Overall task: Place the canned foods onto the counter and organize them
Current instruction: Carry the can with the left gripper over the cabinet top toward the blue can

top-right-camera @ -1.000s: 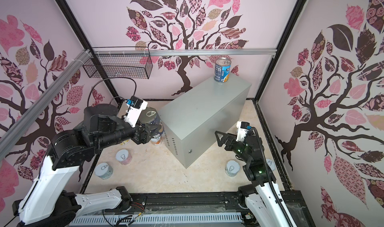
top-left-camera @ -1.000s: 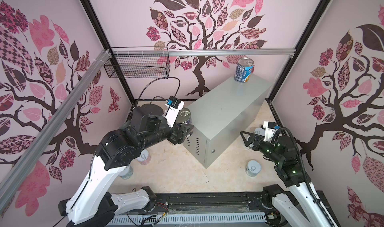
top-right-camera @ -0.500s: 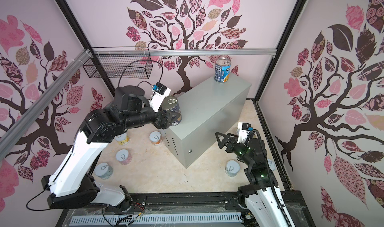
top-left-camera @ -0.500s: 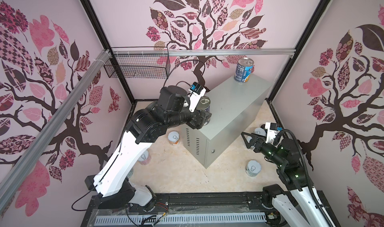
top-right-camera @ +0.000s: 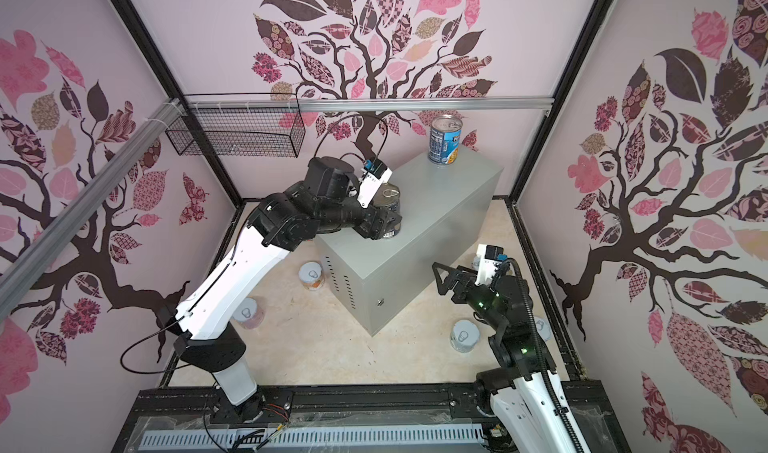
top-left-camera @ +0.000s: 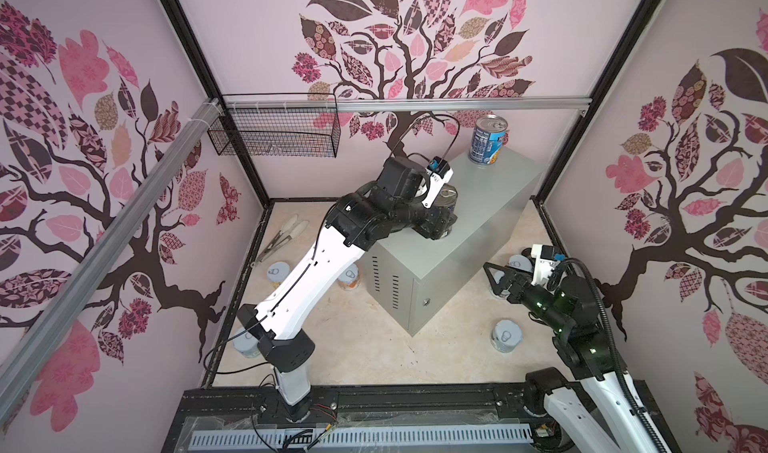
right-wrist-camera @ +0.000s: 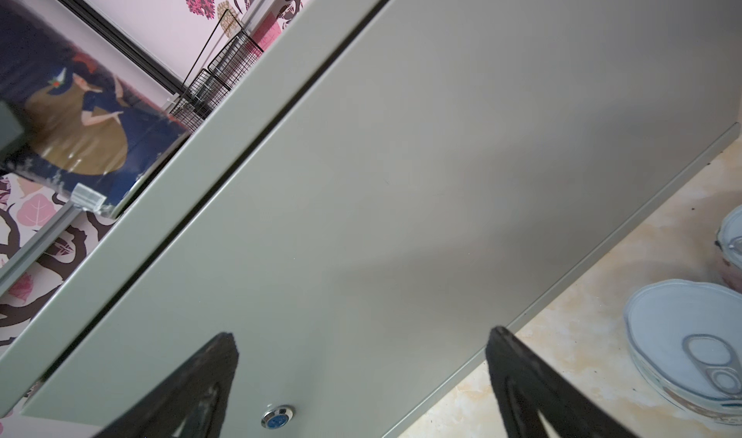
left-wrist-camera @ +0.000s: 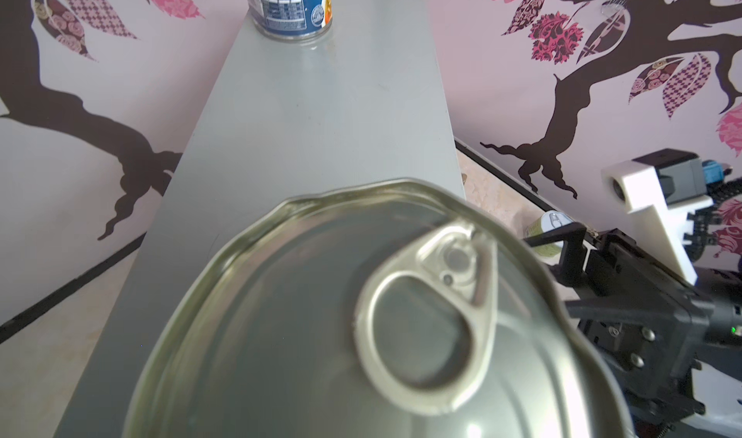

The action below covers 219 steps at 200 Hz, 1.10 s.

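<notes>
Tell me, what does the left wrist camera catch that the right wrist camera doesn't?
Only the left wrist: the held can from above, its pull tab showing, and the blue-labelled can standing on the grey cabinet. Only the right wrist: the cabinet's door lock, the wire basket, and the held can's dark picture label. Both: the cabinet and that held can.

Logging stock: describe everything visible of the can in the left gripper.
The can is tall, metal, with a silver pull-tab lid, unopened, and a dark blue label showing a figure. It stands upright, clamped in the left gripper, over the top of the grey cabinet; whether it rests there is unclear.
</notes>
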### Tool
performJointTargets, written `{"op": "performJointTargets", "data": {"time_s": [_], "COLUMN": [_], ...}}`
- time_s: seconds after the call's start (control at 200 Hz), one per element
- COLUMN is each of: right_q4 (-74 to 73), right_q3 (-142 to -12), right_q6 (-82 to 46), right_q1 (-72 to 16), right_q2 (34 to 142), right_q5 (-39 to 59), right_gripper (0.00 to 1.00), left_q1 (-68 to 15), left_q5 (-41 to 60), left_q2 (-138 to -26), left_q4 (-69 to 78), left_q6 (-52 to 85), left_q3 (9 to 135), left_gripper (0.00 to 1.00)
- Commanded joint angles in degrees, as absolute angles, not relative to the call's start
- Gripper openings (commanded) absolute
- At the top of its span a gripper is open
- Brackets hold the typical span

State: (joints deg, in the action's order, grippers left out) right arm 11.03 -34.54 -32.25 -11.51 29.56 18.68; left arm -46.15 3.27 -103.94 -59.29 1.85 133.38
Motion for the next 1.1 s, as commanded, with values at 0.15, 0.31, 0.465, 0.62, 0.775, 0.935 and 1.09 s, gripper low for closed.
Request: {"op": "performJointTargets", "data": {"time_s": [0.15, 0.31, 0.465, 0.62, 0.775, 0.935, 1.09], "right_q4": [10.1, 9.7, 9.3, 9.7, 9.7, 9.7, 11.3], "right_q3": [-33.7, -33.6, -32.7, -32.8, -32.4, -32.1, -33.4], "right_q6": [-32.1, -32.1, -32.3, -31.9, -32.2, -33.0, -32.6], "right_q1": [-14.1, -15.9, -17.2, -17.4, -17.5, -17.5, -17.5], "right_q2": [30.5, 31.4, 31.6, 31.3, 31.1, 30.7, 30.2], "right_q5": [16.6, 16.3, 16.1, 15.5, 16.0, 16.7, 16.0], "right_gripper": [1.00, 1.00, 1.00, 1.00, 1.00, 1.00, 1.00], "left_q1": [-46.4, -46.6, -46.8, -47.2, -47.6, -47.9, -48.0], "left_q5": [5.0, 5.1, 5.1, 4.6, 3.7, 3.5, 3.1], "left_q2": [-110.1, -113.4, -116.3, -118.3, -119.2, -119.8, -119.6], "left_q4": [-49.5, -46.6, -45.3, -44.7, -44.7, -44.8, -44.3], "left_q6": [0.7, 0.8, 0.6, -0.1, -1.0, -2.0, -2.4], "left_q3": [144.5, 146.2, 148.0, 148.7, 149.1, 149.9, 150.3], "left_gripper": [0.53, 0.54, 0.55, 0.58, 0.67, 0.82, 0.88]}}
